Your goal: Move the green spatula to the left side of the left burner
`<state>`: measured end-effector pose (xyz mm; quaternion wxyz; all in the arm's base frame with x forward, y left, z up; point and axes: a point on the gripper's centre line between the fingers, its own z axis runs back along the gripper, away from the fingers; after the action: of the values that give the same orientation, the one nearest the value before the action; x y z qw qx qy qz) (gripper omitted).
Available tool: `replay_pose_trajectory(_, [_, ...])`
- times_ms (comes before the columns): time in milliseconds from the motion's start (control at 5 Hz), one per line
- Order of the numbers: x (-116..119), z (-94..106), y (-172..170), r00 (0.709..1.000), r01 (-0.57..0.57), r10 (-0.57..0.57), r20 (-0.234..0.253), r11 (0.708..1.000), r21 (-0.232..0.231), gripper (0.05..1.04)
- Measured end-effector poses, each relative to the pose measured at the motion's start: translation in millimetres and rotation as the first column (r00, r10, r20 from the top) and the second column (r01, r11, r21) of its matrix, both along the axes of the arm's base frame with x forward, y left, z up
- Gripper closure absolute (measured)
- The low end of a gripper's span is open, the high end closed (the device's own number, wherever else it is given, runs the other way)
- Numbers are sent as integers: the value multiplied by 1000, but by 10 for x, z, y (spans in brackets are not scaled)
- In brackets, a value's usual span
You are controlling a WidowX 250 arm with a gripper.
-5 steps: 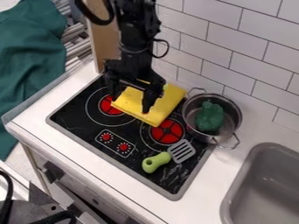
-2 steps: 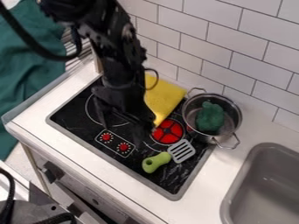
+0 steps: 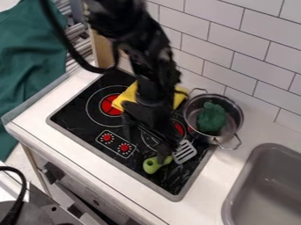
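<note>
Green spatula [image 3: 152, 166], lower centre of frame, on black stovetop [image 3: 75, 119]. Black gripper [image 3: 144, 144], centre, fingers spread, one near spatula handle.

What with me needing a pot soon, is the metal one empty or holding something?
Holding something: a dark green, lumpy item sits inside the metal pot, seen through its open top.

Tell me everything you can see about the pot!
The pot is round, shiny and silvery, so it looks like metal. It stands upright with its top open and has two thin loop handles, one toward the tiled wall and one on the opposite side. It sits at the right side of the black stovetop. Inside, a lumpy dark green thing rests in it. I can't tell what that is.
</note>
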<state>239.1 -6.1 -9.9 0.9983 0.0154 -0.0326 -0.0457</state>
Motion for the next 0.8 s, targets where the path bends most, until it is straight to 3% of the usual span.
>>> replay_pose_trajectory(400, [-134,-100,-65,998,-50,49,-49,999,-11,85])
replay_pose_trajectory(600, [-146,-303,-44,995,-56,54,-86,998,-25,85])
replay_pose_trajectory(800, [-71,-357,-53,995,-51,48,-83,998,-28,84])
